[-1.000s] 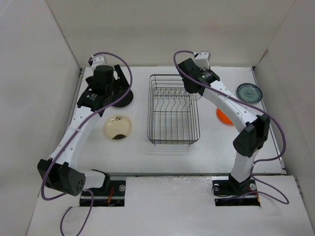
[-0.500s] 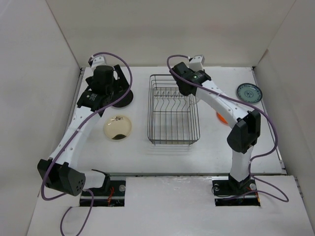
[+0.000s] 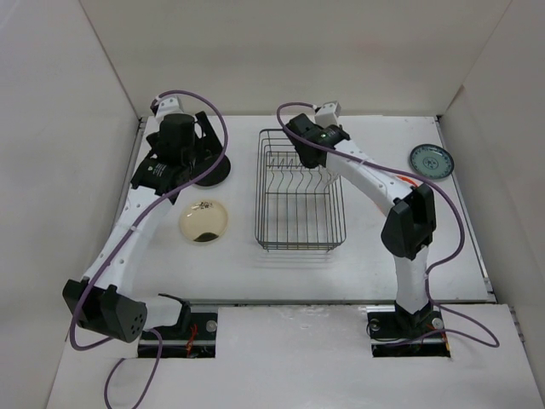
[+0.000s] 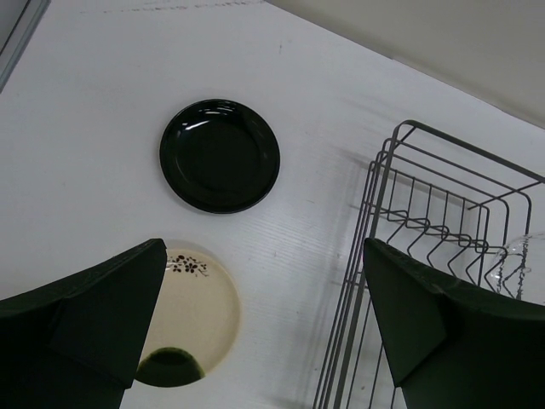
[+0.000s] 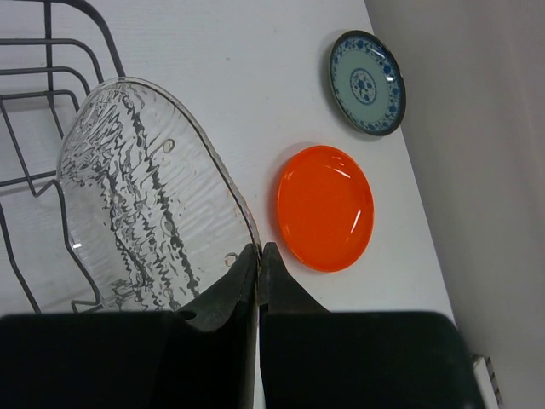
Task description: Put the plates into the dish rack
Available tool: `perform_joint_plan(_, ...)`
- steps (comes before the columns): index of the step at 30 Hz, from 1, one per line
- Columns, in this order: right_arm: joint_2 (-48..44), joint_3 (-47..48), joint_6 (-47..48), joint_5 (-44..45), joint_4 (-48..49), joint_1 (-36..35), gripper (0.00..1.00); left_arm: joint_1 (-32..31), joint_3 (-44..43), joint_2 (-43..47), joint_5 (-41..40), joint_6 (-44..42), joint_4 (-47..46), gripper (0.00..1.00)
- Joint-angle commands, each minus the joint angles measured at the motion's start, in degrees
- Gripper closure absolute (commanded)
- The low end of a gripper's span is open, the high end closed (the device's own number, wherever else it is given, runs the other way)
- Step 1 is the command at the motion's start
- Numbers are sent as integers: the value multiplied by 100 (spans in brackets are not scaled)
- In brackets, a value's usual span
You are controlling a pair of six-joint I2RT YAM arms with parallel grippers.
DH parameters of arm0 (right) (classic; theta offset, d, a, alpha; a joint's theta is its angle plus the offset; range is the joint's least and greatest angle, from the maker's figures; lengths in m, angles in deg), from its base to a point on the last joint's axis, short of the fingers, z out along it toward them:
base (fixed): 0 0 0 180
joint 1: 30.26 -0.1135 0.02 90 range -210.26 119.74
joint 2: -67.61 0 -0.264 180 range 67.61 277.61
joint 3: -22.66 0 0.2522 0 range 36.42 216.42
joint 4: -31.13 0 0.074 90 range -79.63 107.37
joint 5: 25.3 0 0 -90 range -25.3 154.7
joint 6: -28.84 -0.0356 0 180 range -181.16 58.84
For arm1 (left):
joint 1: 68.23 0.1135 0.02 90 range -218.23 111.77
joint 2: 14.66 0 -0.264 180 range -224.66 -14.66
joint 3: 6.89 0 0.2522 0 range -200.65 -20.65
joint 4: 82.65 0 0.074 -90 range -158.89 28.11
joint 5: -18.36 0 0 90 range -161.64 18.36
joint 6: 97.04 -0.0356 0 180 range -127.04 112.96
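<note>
My right gripper [image 5: 259, 249] is shut on the rim of the clear glass plate [image 5: 145, 196], holding it on edge over the far end of the dish rack [image 3: 258, 196]. In the top view this gripper [image 3: 308, 146] is above the rack's back right part. My left gripper [image 4: 264, 247] is open and empty, high above the back left of the table. The black plate [image 4: 220, 155] lies flat below this gripper. The orange plate [image 5: 325, 207] and the teal patterned plate [image 5: 367, 83] lie flat to the right of the rack.
White walls close in the table on the left, back and right. The cream-tan plate [image 3: 203, 221] lies left of the rack; the teal plate [image 3: 431, 160] is near the right wall. The right arm's link crosses above the orange plate in the top view.
The right arm has moved slightly left and down with the clear plate, over the rack's back right part. The left arm has hardly moved.
</note>
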State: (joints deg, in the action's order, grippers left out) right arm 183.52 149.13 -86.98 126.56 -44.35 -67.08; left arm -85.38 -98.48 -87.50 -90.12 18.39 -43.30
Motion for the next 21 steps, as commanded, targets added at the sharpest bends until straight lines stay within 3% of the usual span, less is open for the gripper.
perform_joint_plan(1,44,296,-98,72,1,-97,100,1,-269,217,-130,41,-62,0)
perform_joint_plan(6,167,357,-98,71,54,-150,96,62,-269,217,-384,102,51,0)
perform_joint_plan(11,221,410,-98,19,54,-203,74,168,-269,217,-384,155,52,0)
perform_joint_plan(18,221,410,-98,-34,160,-203,64,168,-269,217,-384,155,52,0)
perform_joint_plan(21,150,410,-98,-87,221,-203,43,168,-269,217,-384,155,52,0)
